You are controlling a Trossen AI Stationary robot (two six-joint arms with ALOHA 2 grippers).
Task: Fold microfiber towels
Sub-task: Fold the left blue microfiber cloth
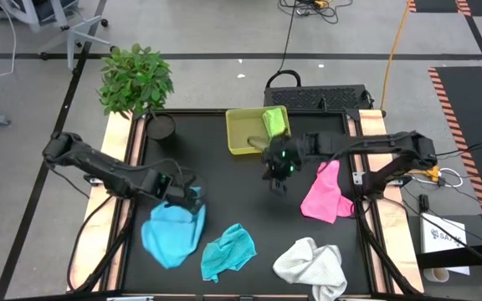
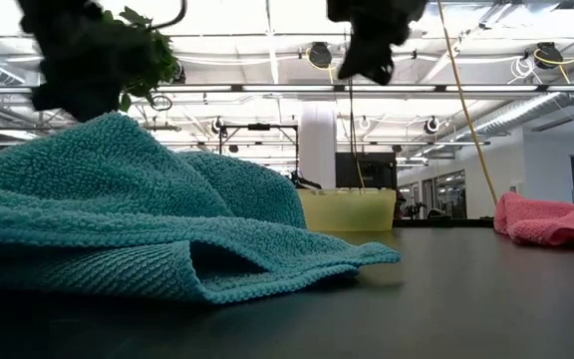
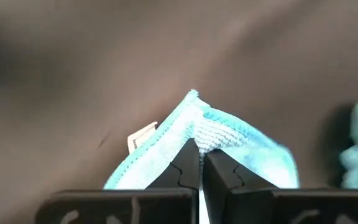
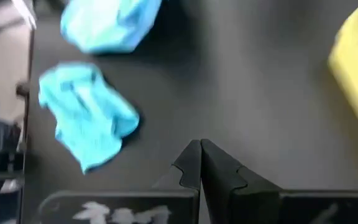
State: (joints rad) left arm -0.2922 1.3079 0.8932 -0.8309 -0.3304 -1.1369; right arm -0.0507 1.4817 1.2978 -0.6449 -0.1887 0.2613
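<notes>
My left gripper (image 1: pixel 192 197) is shut on the light blue towel (image 1: pixel 174 236) at the table's near left. The teal towel (image 1: pixel 228 251) lies crumpled to its right, and the white towel (image 1: pixel 311 266) sits bunched at the near right. The pink towel (image 1: pixel 325 192) lies by the right edge. A lime green towel (image 1: pixel 274 122) rests inside the yellow-green tray (image 1: pixel 243 134) at the far middle. My right gripper (image 1: pixel 276 179) hovers shut over bare table near the tray, holding nothing (image 4: pixel 201 152). My left gripper pinches a hemmed edge of the light blue towel (image 3: pixel 199 127) between its two fingertips (image 3: pixel 188 163), close to the small white label (image 3: pixel 143 135). The fingers slant down from above. The pinched part stands up in a peak, and the rest of the towel (image 1: pixel 171 242) hangs clear of the table.
A potted plant (image 1: pixel 136 79) and a dark pot (image 1: pixel 161 127) stand at the far left corner. Bare black tabletop (image 1: pixel 241 196) lies in the middle, between the towels and the tray. Wooden rails (image 1: pixel 117 167) border the table's sides.
</notes>
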